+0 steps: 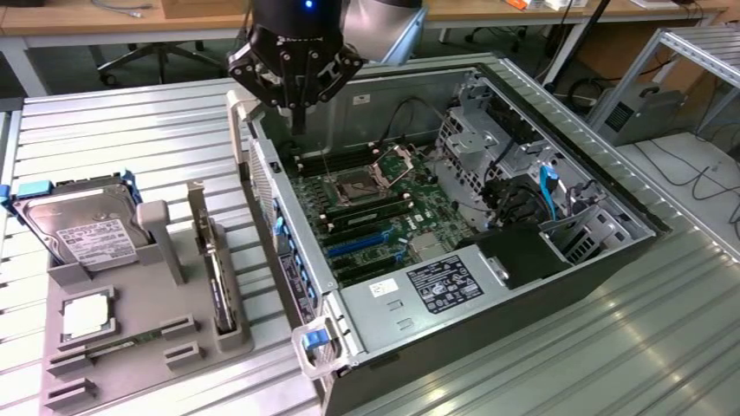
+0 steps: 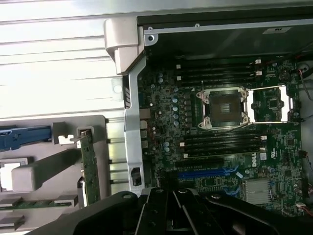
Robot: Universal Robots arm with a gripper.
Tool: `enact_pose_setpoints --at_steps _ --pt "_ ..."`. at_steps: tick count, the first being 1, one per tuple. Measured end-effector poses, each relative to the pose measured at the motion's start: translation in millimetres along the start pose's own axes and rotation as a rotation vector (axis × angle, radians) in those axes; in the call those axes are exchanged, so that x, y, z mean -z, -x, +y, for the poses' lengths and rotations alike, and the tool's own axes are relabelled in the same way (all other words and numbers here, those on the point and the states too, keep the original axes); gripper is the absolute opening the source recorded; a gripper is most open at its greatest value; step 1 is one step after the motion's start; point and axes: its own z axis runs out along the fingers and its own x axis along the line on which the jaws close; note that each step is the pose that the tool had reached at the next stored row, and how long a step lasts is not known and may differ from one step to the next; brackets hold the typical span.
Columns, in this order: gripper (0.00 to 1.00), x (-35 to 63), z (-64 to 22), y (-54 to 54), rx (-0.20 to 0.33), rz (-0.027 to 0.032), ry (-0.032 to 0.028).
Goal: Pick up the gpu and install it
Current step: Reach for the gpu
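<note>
Resting upright in the tray (image 1: 130, 371), gpu (image 1: 217, 277) well apart from the closed gripper (image 1: 298, 121)

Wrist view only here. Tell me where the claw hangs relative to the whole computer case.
Observer: The claw, shut and empty, hangs above the open case, over its far corner on the exterior view's left.
Operator: Give me the gpu's position.
Observer: The gpu stands on edge along its whole length in a slot of the gray tray, beside the case on the exterior view's left, apart from the claw.
Operator: Report what else stands in that tray.
Observer: A hard drive with a white label stands propped farther toward the exterior view's left than the gpu.
</note>
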Motion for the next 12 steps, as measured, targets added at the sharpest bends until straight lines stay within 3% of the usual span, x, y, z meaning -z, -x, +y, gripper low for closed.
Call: enact_pose_setpoints --at_steps 5,8,12 --pt "0.11 0.5 -1.3 -17.4 0.000 0.0000 -0.0001" --pt "0.11 1.0 -2.6 -34.9 0.000 0.0001 -0.0001" --pt "0.11 1.2 -3.6 -47.1 0.000 0.0000 0.0000"
